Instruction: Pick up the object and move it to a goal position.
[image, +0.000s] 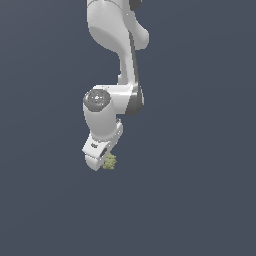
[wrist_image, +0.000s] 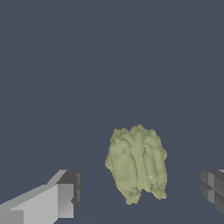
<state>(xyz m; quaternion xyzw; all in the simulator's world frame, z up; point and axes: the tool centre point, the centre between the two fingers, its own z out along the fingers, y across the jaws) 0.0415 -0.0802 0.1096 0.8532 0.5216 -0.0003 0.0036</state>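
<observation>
The object (wrist_image: 138, 164) is a small, knobbly olive-yellow lump lying on the dark grey floor. In the wrist view it sits between my two fingers, roughly midway, with a gap on each side. My gripper (wrist_image: 140, 191) is open and touches nothing. In the exterior view the white gripper (image: 101, 163) is above the floor, and the object (image: 109, 161) peeks out on its side toward the exterior view's right. The fingertips are hidden there by the hand.
The white arm (image: 112, 60) comes down from the top of the exterior view. Plain dark grey floor (image: 200, 200) lies all around, with nothing else showing on it.
</observation>
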